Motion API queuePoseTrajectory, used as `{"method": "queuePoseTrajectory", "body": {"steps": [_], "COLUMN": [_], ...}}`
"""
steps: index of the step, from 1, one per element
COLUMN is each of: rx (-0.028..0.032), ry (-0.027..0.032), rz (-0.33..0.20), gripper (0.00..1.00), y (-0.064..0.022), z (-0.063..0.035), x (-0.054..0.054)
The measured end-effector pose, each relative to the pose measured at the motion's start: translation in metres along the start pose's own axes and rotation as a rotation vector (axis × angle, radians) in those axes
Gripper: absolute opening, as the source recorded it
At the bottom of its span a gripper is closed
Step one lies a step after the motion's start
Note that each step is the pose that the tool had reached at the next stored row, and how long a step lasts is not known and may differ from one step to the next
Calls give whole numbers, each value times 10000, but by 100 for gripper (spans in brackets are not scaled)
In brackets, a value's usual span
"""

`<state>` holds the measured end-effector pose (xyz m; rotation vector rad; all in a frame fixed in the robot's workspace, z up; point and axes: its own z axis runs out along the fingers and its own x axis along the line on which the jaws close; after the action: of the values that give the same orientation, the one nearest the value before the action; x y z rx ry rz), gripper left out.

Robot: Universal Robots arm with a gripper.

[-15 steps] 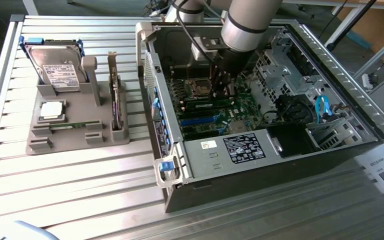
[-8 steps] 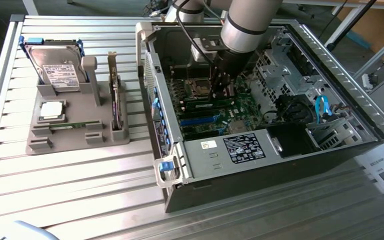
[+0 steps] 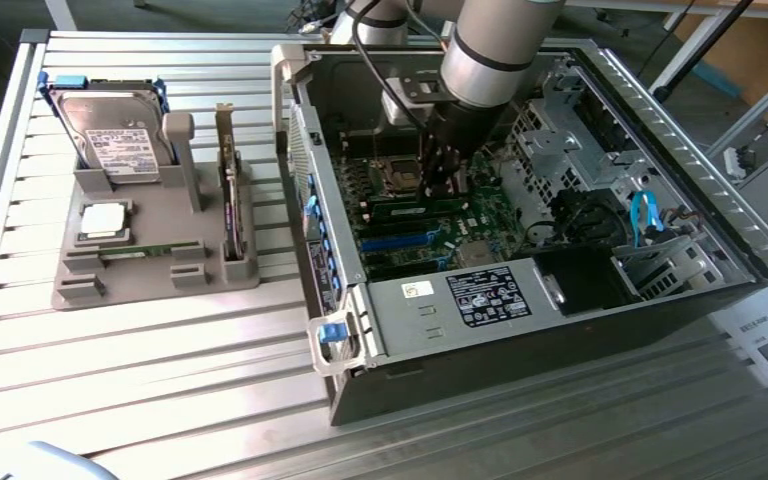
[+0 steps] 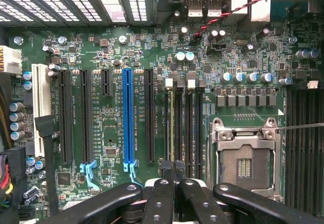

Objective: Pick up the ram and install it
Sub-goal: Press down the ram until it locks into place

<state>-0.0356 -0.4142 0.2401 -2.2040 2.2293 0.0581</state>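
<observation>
The arm is down inside the open computer case [image 3: 704, 250], and the gripper [image 4: 172, 176] sits right over the row of memory slots [image 4: 183, 127] beside the empty processor socket [image 4: 243, 155]. The fingers are pressed together, tips meeting at the near end of the slots. One slot there shows a pale edge, and the exterior view shows a long green stick, the ram [image 3: 411, 208], lying along the motherboard [image 3: 491, 215] just under the gripper. I judge it's already in its slot with the closed fingers bearing on its top edge, though I cannot tell whether it's fully seated or the latches have clicked. Over on the exterior view's left, the grey parts stand [image 3: 144, 270] holds the hard drive [image 3: 115, 135], the silver processor [image 3: 104, 222] and a second green stick [image 3: 137, 252], untouched.
</observation>
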Motion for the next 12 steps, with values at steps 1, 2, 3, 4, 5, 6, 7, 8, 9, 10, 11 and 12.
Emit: {"method": "queuePoseTrajectory", "body": {"steps": [1, 2, 3, 4, 5, 6, 7, 8, 9, 10, 11, 12], "rx": [1, 1, 1, 1, 1, 1, 1, 1, 1, 2, 2, 1], "ry": [0, 1, 0, 1, 1, 1, 2, 1, 0, -1, -1, 0], "rz": [0, 0, 0, 0, 0, 0, 0, 0, 0, 0, 0, 0], "gripper": [10, 10, 10, 10, 10, 10, 10, 10, 10, 10, 10, 10], "y": [0, 0, 0, 0, 0, 0, 0, 0, 0, 0, 0, 0], "z": [3, 6, 9, 11, 11, 11, 11, 11, 13, 16, 18, 20], "x": [0, 0, 0, 0, 0, 1, 0, 0, 0, 0, 0, 1]}}
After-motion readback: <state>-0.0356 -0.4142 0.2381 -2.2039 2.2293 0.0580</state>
